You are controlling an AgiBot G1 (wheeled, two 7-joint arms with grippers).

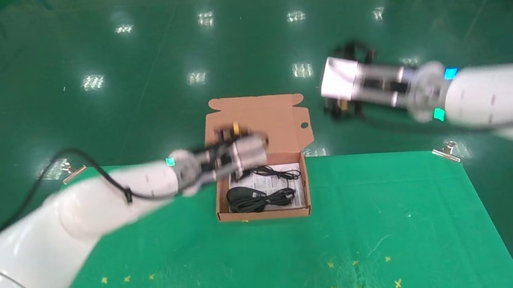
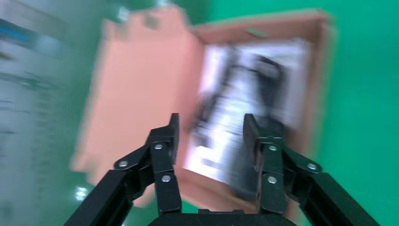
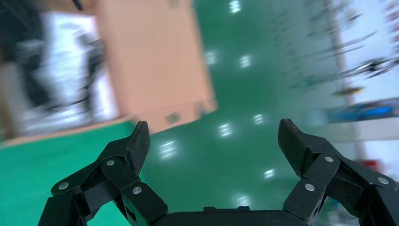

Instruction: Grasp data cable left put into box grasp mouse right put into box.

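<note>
Nearest the head camera, the left arm's white shoulder fills the lower left corner and reaches across the green worktop [image 1: 261, 269] toward the box [image 1: 264, 213]. Its left hand [image 1: 229, 137] hangs over the box's left wall, just in front of the raised flap lid, with its 2 black fingers [image 2: 164, 155] spread apart and nothing between them (the wrist camera looks at a slant through the gap into the box). That orange-brown box sits open at the far edge of the worktop, its lid [image 1: 261, 124] standing up behind it and a white printed sheet lining the bottom. Both task items lie inside on that sheet: the mouse [image 1: 241, 195] at the near left, and the data cable [image 1: 280, 172] as a black hank toward the far right, with black cord running along the near side of the compartment. Over the shiny green floor beyond the worktop, well apart from the box on its right, the right hand [image 3: 214, 141] hangs empty with its fingers [image 3: 294, 141] wide apart.
</note>
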